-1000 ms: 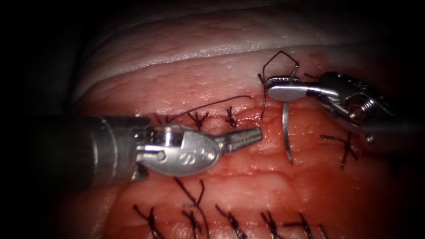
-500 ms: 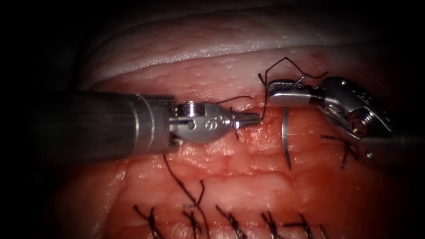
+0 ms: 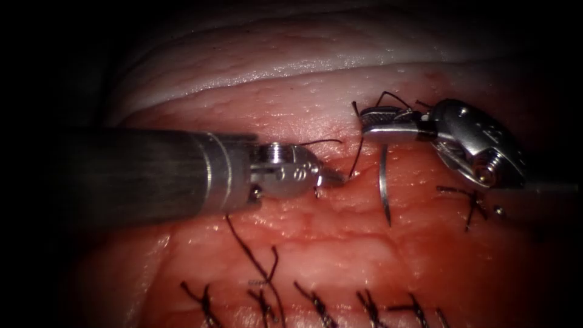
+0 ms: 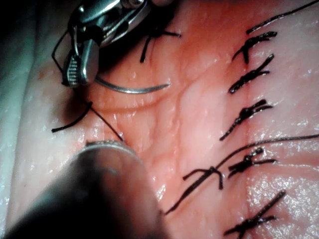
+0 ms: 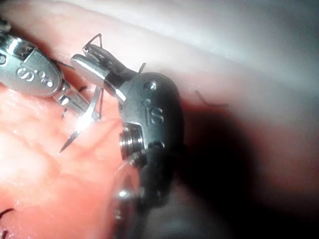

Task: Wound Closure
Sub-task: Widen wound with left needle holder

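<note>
My right tool (image 3: pixel 368 119) comes in from the right with its jaws shut on the curved needle (image 3: pixel 384 176) near the tail end. The needle hangs down free of the tissue (image 3: pixel 340 243), point toward the bottom. Dark thread (image 3: pixel 359 149) loops around the right jaws and runs down to my left tool (image 3: pixel 337 177). The left jaws are at the tissue where that thread comes out, just left of the needle. The left wrist view shows the right tool (image 4: pixel 75 74), the needle (image 4: pixel 130 90) and the thread (image 4: pixel 107 122). The right wrist view shows the right tool (image 5: pixel 82 57), the needle (image 5: pixel 79 124) and the left tool (image 5: pixel 79 104).
A row of tied stitches (image 3: pixel 316 304) with cut ends lies along the bottom. One more knot (image 3: pixel 470 200) sits under the right tool. A loose thread tail (image 3: pixel 255 255) runs below the left shaft. Pale fat rim (image 3: pixel 291 70) borders the top.
The left tool has moved up and to the right, and its tip now meets the thread beside the needle. The right tool has shifted slightly with the needle still held.
</note>
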